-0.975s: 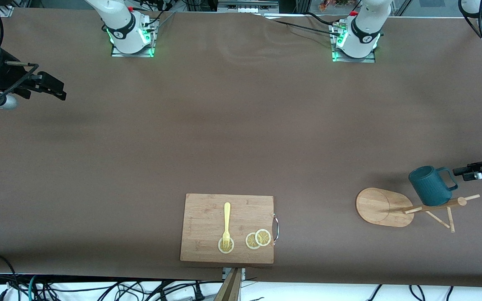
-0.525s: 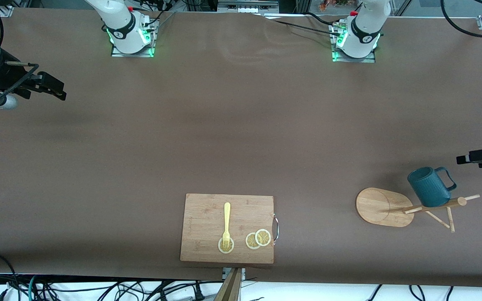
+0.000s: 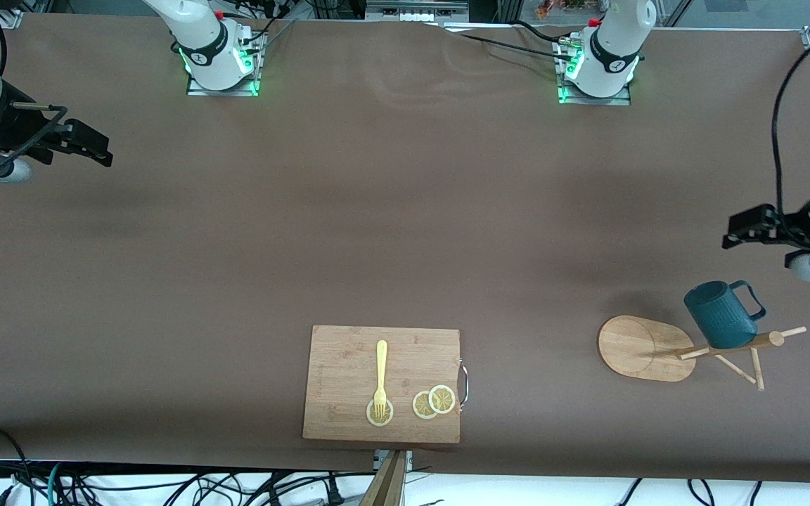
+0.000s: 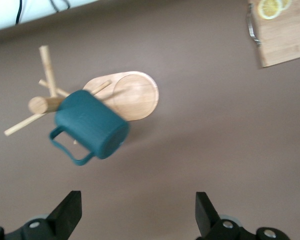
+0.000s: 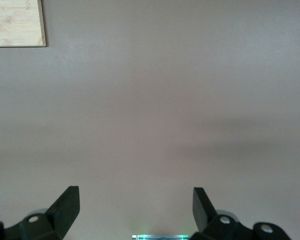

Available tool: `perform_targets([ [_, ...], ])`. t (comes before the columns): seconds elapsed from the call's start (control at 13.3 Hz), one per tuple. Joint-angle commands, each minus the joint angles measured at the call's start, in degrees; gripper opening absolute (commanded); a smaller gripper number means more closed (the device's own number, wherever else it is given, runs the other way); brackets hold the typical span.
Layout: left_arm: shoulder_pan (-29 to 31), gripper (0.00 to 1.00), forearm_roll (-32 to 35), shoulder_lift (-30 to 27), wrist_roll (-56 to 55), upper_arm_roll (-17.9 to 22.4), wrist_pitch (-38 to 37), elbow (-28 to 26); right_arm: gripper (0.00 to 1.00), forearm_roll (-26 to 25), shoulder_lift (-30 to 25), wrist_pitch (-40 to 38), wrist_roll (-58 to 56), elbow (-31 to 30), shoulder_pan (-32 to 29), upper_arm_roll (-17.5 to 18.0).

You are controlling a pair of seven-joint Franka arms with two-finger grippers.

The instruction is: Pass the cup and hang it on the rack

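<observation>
The left gripper (image 3: 742, 230) hangs empty over bare table at the left arm's end, fingers spread wide in its wrist view with nothing between them. From it, in the front view, the cup (image 3: 721, 323) lies at about seven o'clock, near but clearly apart. The cup already hangs on the rack (image 3: 647, 348), mouth tipped up and toward the right arm's end, loop handle pointing toward the left arm's end and the gripper. The rack's oval base sits flat on the table, and its post with thin pegs shows running off toward the left arm's end, at three o'clock from the base; the cup rests against the upper part of that post. Whether the handle is properly threaded on a peg cannot be told from either view. In the left wrist view the cup (image 4: 90, 127) sits against the post with the rack (image 4: 135, 95) base beside it. Judging by this, the hanging looks done, and any further move is a clean retreat up and away from the pegs; the left arm is by far the closer one should the cup need correcting. The right gripper (image 3: 85, 144) waits, likewise spread and empty, over bare table at the right arm's end. On the brown table (image 3: 405, 232), a cutting board (image 3: 377, 365) lies at the edge nearest the front camera, bearing a yellow fork (image 3: 381, 376) and lemon slices (image 3: 434, 401), well apart from the rack.
</observation>
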Motion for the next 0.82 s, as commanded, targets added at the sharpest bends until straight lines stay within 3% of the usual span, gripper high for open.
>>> perform_targets([
  [0.0, -1.8, 1.0, -1.01, -10.84, -0.25, 2.48, 6.27, -12.94, 1.0, 0.03, -0.31, -1.03, 0.08, 0.72, -0.81, 1.03],
  [0.15, -2.41, 1.0, -5.66, -18.31, -4.61, 6.07, 6.91, -22.86, 1.0, 0.12, -0.31, -1.12, 0.08, 0.72, -0.81, 1.03],
  [0.3, -5.21, 1.0, -3.94, -22.1, -9.27, 7.14, 6.83, -27.81, 1.0, 0.12, -0.31, -1.21, 0.08, 0.72, -0.81, 1.03],
  [0.53, -12.41, 1.0, -0.49, -22.74, -13.96, 11.96, 7.79, -28.11, 1.0, 0.12, -0.31, -1.12, 0.08, 0.8, -0.81, 1.03],
  [0.75, -12.43, 1.0, -3.39, -22.39, -13.08, 12.68, 7.79, -27.49, 1.0, 0.12, -0.31, -1.12, 0.08, 0.8, -0.81, 1.03],
])
